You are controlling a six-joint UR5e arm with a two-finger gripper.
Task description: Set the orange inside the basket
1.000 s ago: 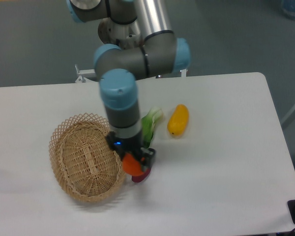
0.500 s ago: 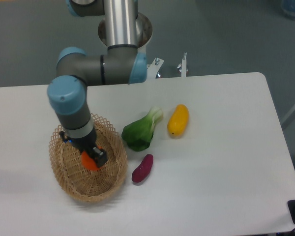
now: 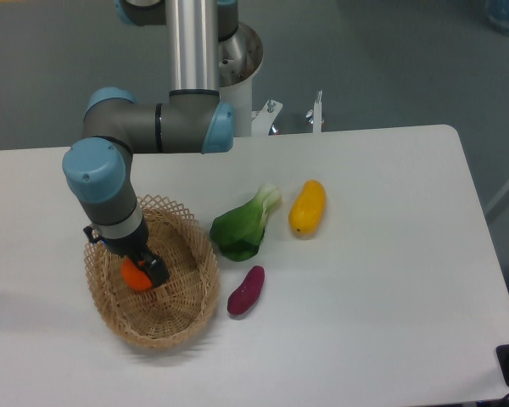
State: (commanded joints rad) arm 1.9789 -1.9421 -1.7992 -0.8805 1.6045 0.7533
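The orange (image 3: 135, 275) is a small bright-orange ball held between the fingers of my gripper (image 3: 142, 271). The gripper is shut on it and hangs inside the basket (image 3: 199, 297), over its left half, low near the woven floor. The basket is a large oval tan wicker one at the table's left front. The arm's wrist comes down from above and hides part of the basket's far rim.
A green leafy vegetable (image 3: 242, 229) lies just right of the basket. A purple oblong vegetable (image 3: 245, 291) lies in front of it. A yellow-orange oblong fruit (image 3: 307, 207) lies further right. The white table (image 3: 390, 280) extends to the right.
The gripper carried the orange left from beside the purple vegetable, over the basket's right rim and into the basket, then a little further left and lower.
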